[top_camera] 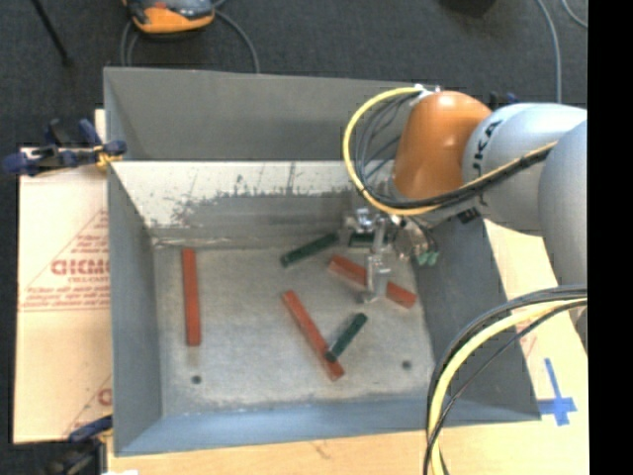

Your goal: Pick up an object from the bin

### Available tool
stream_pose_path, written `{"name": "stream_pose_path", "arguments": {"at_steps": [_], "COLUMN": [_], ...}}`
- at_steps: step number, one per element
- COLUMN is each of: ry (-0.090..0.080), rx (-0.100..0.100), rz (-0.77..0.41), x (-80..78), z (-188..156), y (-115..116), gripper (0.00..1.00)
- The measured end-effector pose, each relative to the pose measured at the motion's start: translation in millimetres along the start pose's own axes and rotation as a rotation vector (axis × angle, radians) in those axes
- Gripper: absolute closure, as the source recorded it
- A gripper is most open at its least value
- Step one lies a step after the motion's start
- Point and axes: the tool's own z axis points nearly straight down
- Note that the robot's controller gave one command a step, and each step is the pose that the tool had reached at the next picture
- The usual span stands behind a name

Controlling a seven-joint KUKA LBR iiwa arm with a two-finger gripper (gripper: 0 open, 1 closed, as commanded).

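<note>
My gripper (377, 277) hangs low in the right half of the bin, its fingers reaching down onto a red stick (348, 268) that lies slanted there; the stick's far end shows past the fingers to the lower right. Whether the fingers clasp it I cannot make out. A dark green stick (309, 249) lies just to the upper left of the gripper. Another dark green stick (347, 334) sits below it, touching the lower end of a long red stick (311, 332) that runs diagonally across the bin's middle.
A further red stick (191, 296) lies upright along the bin's left side, well apart from the others. The arm with its orange cover and looping cables overhangs the bin's upper right corner.
</note>
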Motion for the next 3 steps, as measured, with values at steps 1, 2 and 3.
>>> {"name": "stream_pose_path", "arguments": {"at_steps": [1, 2, 3], "ry": [-0.012, -0.011, -0.010], "rx": [0.000, 0.000, 0.007], "rz": [-0.001, -0.001, -0.005], "x": [-0.9, -0.9, 34.6], "z": [-1.9, -1.9, -161.4], "y": [-5.1, -5.1, -38.6], "gripper": [1.00, 1.00, 1.00]}}
